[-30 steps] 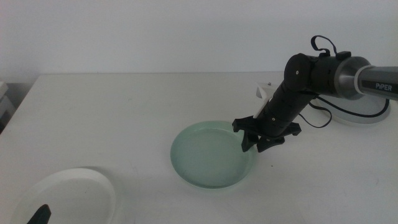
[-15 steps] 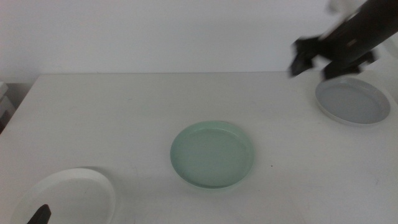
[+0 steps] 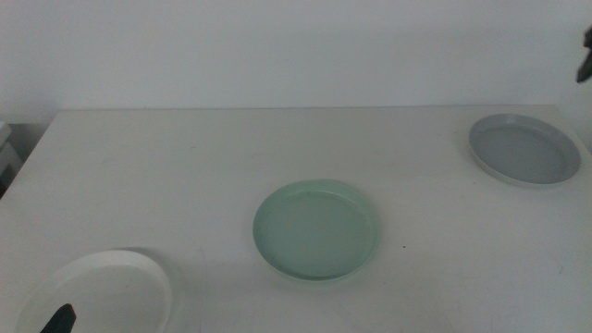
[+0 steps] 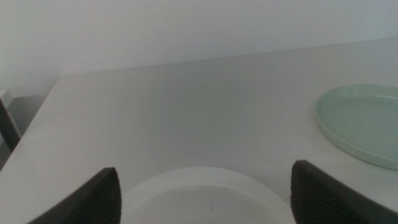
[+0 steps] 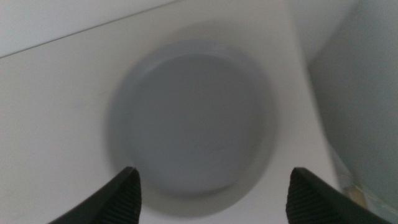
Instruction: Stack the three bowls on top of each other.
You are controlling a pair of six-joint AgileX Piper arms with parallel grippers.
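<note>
The mint green bowl (image 3: 316, 229) sits empty at the table's middle and also shows in the left wrist view (image 4: 367, 123). The grey-blue bowl (image 3: 524, 149) sits at the back right. The white bowl (image 3: 102, 294) sits at the front left corner. My right gripper (image 5: 214, 171) is open and empty, high above the grey-blue bowl (image 5: 193, 121), which looks blurred. In the middle view only a dark bit of the right gripper (image 3: 585, 63) shows at the right edge. My left gripper (image 4: 205, 169) waits open over the white bowl (image 4: 205, 199); its tip (image 3: 57, 319) shows at the bottom edge.
The white table (image 3: 185, 176) ends at a pale wall behind. The table's right edge lies just past the grey-blue bowl. Some object (image 3: 7, 153) stands off the table's left edge.
My right gripper has left the green bowl's right rim, risen and swung to the back right above the grey-blue bowl, almost out of the middle view. The bowls and left arm have not moved.
</note>
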